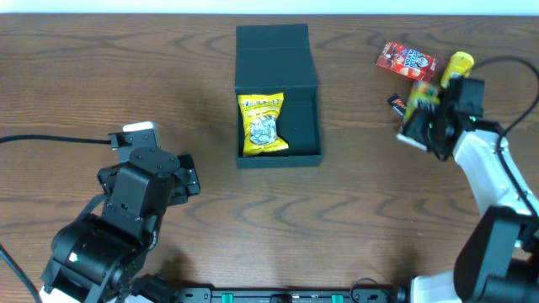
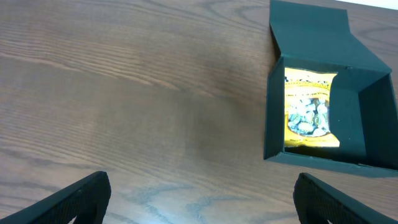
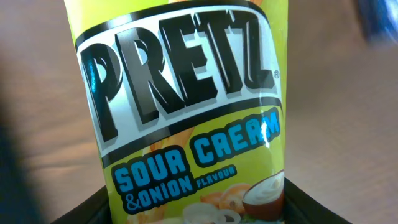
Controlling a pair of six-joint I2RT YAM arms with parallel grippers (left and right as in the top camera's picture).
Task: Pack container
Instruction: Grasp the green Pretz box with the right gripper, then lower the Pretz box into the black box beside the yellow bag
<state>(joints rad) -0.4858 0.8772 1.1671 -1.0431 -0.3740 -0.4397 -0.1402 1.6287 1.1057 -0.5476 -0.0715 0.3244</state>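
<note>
left fingers [image 2: 81, 199]: spread wide, empty, above table [image 2: 124, 93]
container [image 2: 273, 118]: ahead-right of left fingers, lid open, yellow snack bag [image 2: 310, 112] inside
right fingers [image 3: 305, 208]: flanking Pretz pack [image 3: 186, 124]; gripping it

The scene is carried by a bench [image 1: 101, 76] with a dark brown wood-grain surface, the grain being run from left to right. Along the far edge a narrow pale strip [image 1: 126, 7] is seen beyond the bench, though whether it is wall or floor cannot be told. A soft, diffuse sheen [image 2: 168, 202] is laid on the near part of the bench in the left wrist view.
</note>
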